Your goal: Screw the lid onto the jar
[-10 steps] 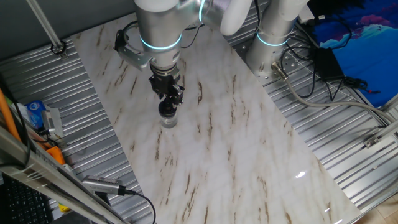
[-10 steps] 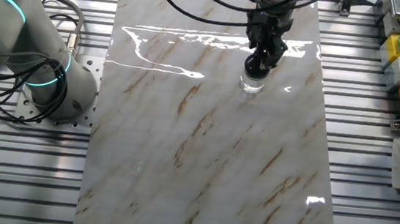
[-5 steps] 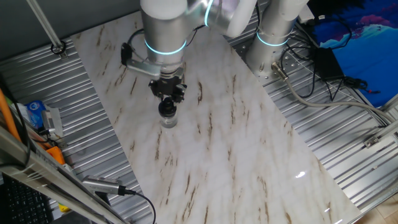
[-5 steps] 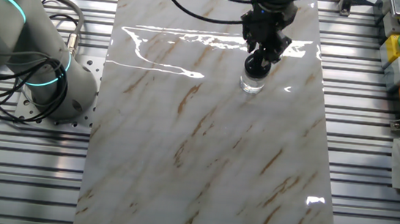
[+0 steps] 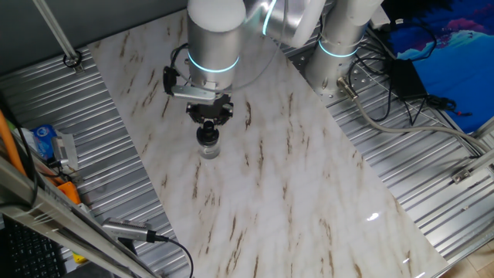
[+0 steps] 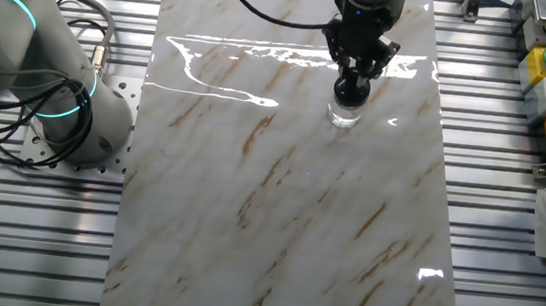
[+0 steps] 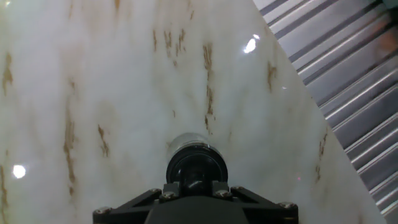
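1. One fixed view: the black two-finger gripper (image 5: pixel 207 133) points straight down, its jaws clamped on the small round black screw lid (image 5: pixel 207 137), which sits on top of the small clear glass jar (image 5: pixel 208 149), upright on the brown-veined white marble table (image 5: pixel 293 193).
2. The other fixed view: gripper (image 6: pixel 351 83) over lid (image 6: pixel 350 90) and jar (image 6: pixel 345 113); same grip confirmed.
3. Hand view: lid (image 7: pixel 196 167) centred below the fingers; the jar's rim (image 7: pixel 186 138) is visible beyond it.
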### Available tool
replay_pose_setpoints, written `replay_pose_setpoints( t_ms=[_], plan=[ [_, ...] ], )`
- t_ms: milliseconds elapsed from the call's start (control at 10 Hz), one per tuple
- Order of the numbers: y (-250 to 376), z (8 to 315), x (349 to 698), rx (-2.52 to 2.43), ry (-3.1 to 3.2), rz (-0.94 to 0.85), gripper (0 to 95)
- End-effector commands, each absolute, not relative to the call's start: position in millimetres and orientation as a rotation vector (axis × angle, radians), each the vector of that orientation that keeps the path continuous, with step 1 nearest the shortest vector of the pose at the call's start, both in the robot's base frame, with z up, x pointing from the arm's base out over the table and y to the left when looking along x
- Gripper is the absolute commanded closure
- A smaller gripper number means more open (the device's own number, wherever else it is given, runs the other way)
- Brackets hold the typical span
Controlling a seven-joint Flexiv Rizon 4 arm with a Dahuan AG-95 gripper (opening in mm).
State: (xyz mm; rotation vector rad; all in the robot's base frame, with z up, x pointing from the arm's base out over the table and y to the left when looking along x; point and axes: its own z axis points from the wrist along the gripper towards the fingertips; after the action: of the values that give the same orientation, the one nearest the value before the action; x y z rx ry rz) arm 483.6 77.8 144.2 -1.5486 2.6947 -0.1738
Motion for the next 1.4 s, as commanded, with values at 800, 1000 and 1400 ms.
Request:
replay_pose_setpoints(
  t_ms=[800,1000,1400],
  plan=[
    [77.1,146.1,482.0,-1.395,2.801,0.005,95.0],
    [77.0,146.0,482.0,-1.369,2.814,0.004,95.0],
    [76.5,144.7,482.3,-1.337,2.818,0.001,95.0]
  ],
)
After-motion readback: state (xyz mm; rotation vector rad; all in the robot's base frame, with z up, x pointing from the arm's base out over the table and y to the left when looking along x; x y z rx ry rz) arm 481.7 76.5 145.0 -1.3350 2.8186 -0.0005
